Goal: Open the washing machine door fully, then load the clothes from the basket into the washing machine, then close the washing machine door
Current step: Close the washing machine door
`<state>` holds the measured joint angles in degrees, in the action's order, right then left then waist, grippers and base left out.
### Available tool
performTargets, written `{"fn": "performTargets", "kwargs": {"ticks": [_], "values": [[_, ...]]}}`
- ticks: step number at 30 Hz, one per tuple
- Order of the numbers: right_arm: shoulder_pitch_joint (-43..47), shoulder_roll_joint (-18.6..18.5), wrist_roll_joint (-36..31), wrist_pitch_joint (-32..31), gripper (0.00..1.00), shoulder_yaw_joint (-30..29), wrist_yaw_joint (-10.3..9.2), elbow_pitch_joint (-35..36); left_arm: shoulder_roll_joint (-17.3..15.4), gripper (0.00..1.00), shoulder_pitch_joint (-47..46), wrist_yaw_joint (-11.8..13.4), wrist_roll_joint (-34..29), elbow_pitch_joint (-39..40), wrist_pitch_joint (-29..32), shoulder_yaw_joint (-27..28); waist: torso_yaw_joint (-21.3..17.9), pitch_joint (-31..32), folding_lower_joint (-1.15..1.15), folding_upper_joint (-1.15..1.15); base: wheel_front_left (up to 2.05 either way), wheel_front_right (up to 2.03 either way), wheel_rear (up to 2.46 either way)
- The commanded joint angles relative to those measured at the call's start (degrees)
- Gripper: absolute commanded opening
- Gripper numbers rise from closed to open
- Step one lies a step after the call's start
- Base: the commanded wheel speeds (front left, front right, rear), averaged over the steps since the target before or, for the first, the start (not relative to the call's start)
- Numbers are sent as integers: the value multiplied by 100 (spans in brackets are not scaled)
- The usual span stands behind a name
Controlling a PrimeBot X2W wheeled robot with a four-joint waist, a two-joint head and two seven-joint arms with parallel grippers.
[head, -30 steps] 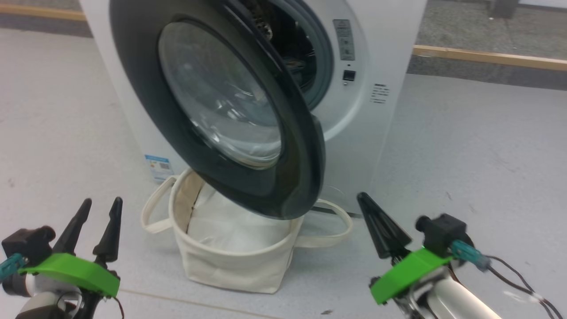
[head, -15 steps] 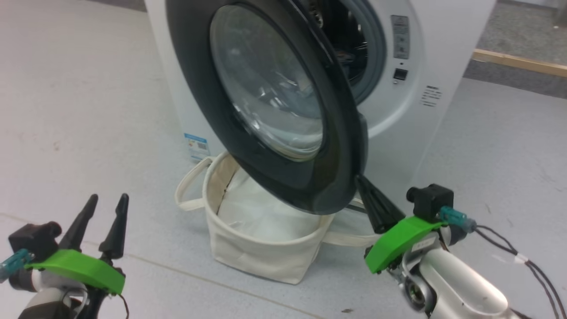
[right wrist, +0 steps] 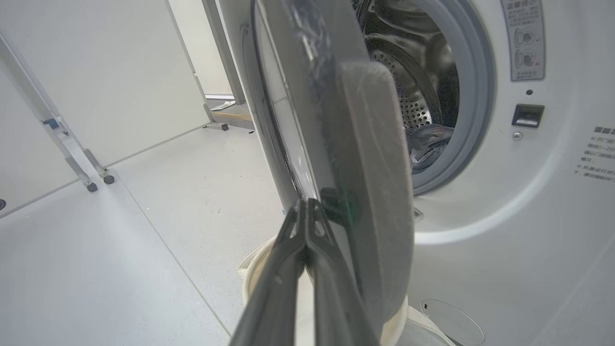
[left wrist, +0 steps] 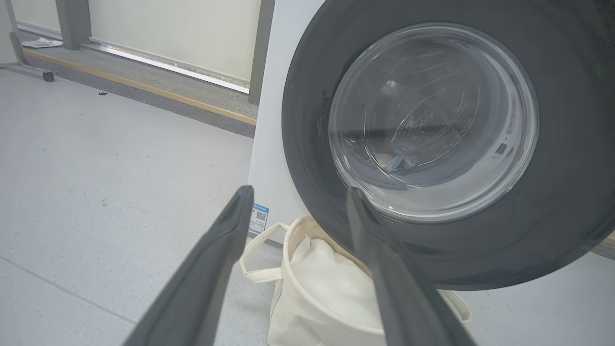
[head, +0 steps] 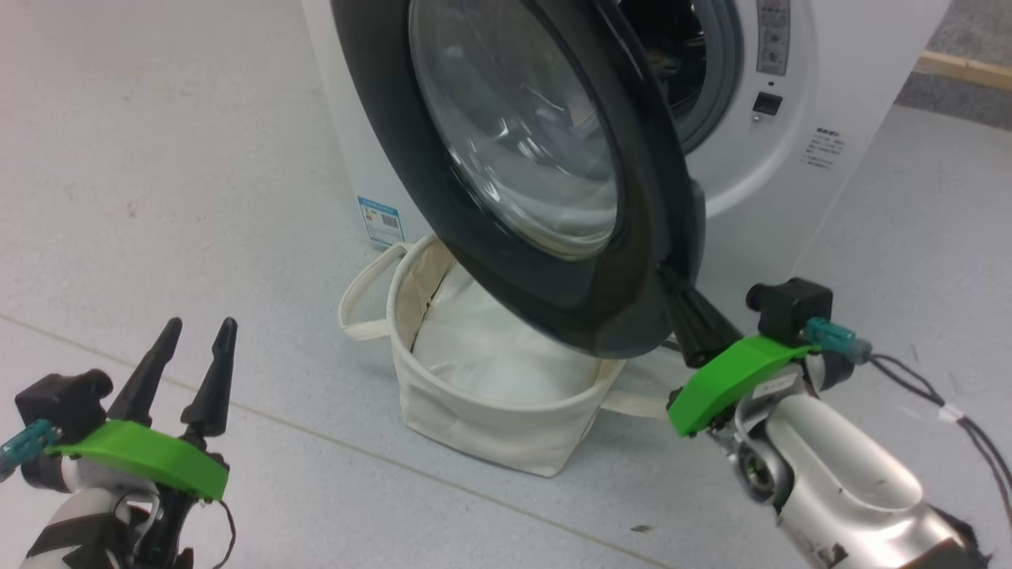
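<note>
**Head view.** The left claw [head: 199, 325] sits low and to the left, its two fingers apart with nothing between them, over the bare grey floor [head: 158, 158]. The basket [head: 490, 431] stands ahead of it and off to its right, well apart, with a plain white bundle [head: 490, 363] lying inside. The right claw [head: 681, 296] has its fingers pressed together, empty, with the tips up against the lower right rim of the washing machine door [head: 514, 134]. The door hangs partly open, out over the basket. The washing machine [head: 791, 221] rises just beyond the right claw's tips.

**Left wrist view.** The left claw [left wrist: 299, 192] points at the washer with its fingers spread wide. The door [left wrist: 432, 120] faces it beyond the right-hand finger, glass bowl forward. The basket [left wrist: 307, 307] lies below and between the fingers, well beyond them. A small blue label sticker [left wrist: 259, 216] shows just beside the tip of the left-hand finger.

**Right wrist view.** The right claw [right wrist: 305, 204] is closed on itself, its tips meeting the outer face of the door [right wrist: 365, 144], which is seen nearly edge-on straight ahead. Whether they truly press on it I cannot tell. Past the door, to the claw's right, the grey rubber ring [right wrist: 475, 96] frames the perforated steel drum [right wrist: 408, 96]. The clothes [right wrist: 427, 142] show as a bluish crumple at the drum's lower lip.
</note>
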<state>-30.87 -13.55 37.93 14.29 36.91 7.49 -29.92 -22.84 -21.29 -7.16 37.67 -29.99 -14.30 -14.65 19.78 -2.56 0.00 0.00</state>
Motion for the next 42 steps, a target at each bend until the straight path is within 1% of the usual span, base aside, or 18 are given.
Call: {"fn": "performTargets", "kwargs": {"ticks": [1,10,19,25,31,38,42], "values": [[-267,-109,28,71,0,-102,0,93,-248,100,-316,-33,43,170,-70,197,19,-64,0,0,0,0,0],[-569,-332,-103,71,0,-548,0,61,-267,100,-406,-33,65,240,-70,219,40,-351,0,0,0,0,0],[-1147,-660,-207,71,0,-863,0,-223,-262,100,-593,-33,54,374,-70,162,95,-858,0,0,0,0,0],[-1541,-878,-268,71,0,-894,0,-357,-293,100,-686,-33,66,471,-70,195,139,-1146,0,0,0,0,0],[-2011,-1043,-326,71,0,-672,0,-556,-287,100,-775,-33,84,559,-70,228,178,-1410,0,0,0,0,0],[-2660,-1216,-478,71,0,-710,0,-796,-241,100,-877,-33,115,600,-70,243,302,-1693,0,0,0,0,0],[-2961,-1266,-589,71,0,-833,0,-947,-238,100,-904,-33,132,612,-70,276,352,-1793,0,0,0,0,0]]}}
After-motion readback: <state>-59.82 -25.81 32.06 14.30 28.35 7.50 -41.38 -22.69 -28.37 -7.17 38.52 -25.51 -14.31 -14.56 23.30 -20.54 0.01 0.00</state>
